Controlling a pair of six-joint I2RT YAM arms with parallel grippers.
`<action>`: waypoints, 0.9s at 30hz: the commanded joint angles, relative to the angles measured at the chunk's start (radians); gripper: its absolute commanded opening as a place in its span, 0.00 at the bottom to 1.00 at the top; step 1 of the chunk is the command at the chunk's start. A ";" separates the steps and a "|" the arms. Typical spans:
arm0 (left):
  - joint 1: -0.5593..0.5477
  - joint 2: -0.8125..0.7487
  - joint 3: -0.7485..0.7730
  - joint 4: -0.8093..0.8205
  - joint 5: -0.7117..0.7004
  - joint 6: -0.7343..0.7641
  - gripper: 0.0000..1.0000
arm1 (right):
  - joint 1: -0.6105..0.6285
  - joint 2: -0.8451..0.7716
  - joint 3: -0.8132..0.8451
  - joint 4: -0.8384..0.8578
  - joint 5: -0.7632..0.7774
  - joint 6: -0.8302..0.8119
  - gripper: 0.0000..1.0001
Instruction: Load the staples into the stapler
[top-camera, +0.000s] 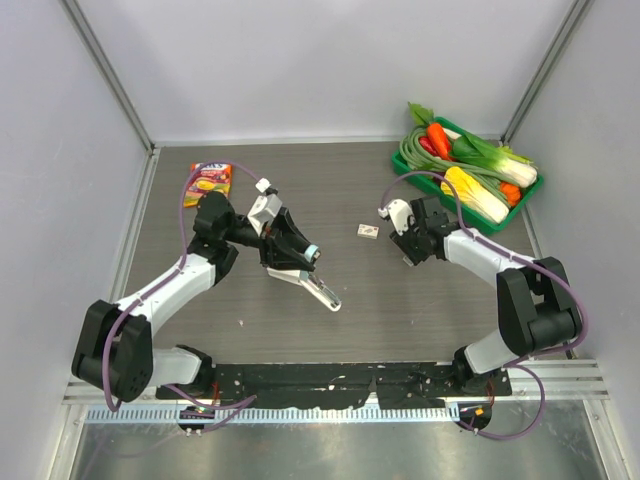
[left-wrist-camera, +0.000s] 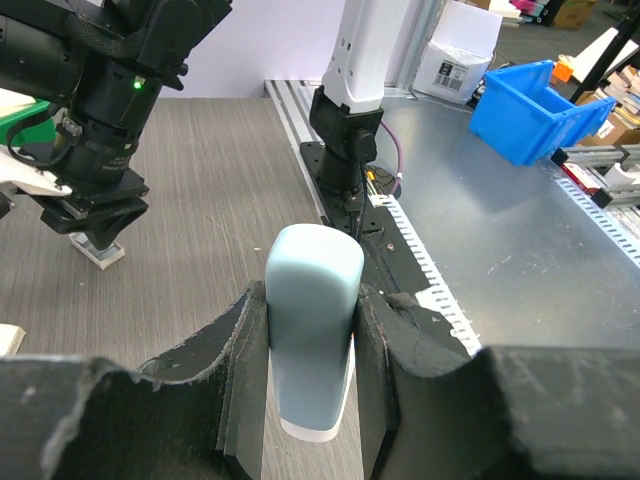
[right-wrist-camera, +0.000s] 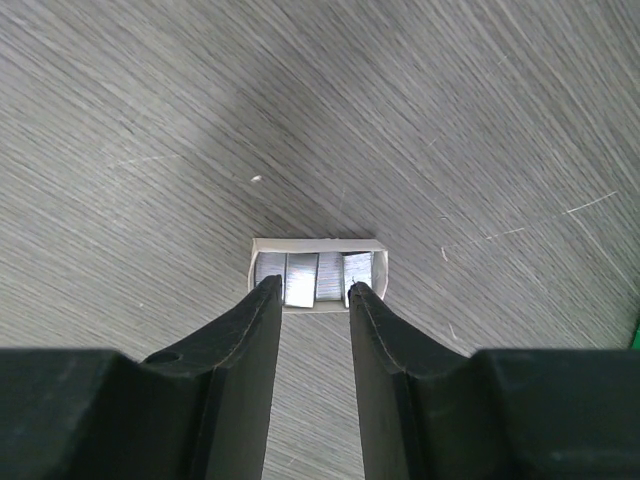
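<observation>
My left gripper (top-camera: 298, 256) (left-wrist-camera: 312, 300) is shut on a pale blue stapler (left-wrist-camera: 310, 350), holding it well above the table. The stapler's (top-camera: 322, 292) metal arm is swung open toward the near edge. The staples (right-wrist-camera: 316, 274) are silvery strips in a small open white tray on the table. My right gripper (top-camera: 408, 250) (right-wrist-camera: 314, 288) points down into that tray, jaws parted, with the middle strips between its fingertips. A tiny cream box piece with a reddish mark (top-camera: 368, 231) lies just left of the right gripper. In the left wrist view the tray (left-wrist-camera: 98, 253) shows under the right gripper (left-wrist-camera: 90, 215).
A green basket (top-camera: 532, 188) of toy vegetables stands at the back right. A colourful snack packet (top-camera: 210, 183) lies at the back left. Grey walls close three sides. Beyond the near edge are a blue bin (left-wrist-camera: 530, 105) and a cardboard box (left-wrist-camera: 455, 60).
</observation>
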 joint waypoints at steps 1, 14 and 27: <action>0.002 0.001 -0.003 0.029 -0.012 0.012 0.00 | 0.002 -0.002 0.002 0.049 0.025 -0.001 0.38; -0.001 0.005 -0.006 0.026 -0.015 0.018 0.00 | 0.000 0.028 0.030 0.041 0.062 0.012 0.33; -0.007 0.016 -0.004 0.022 -0.019 0.022 0.00 | -0.026 0.041 0.043 0.041 0.045 0.018 0.32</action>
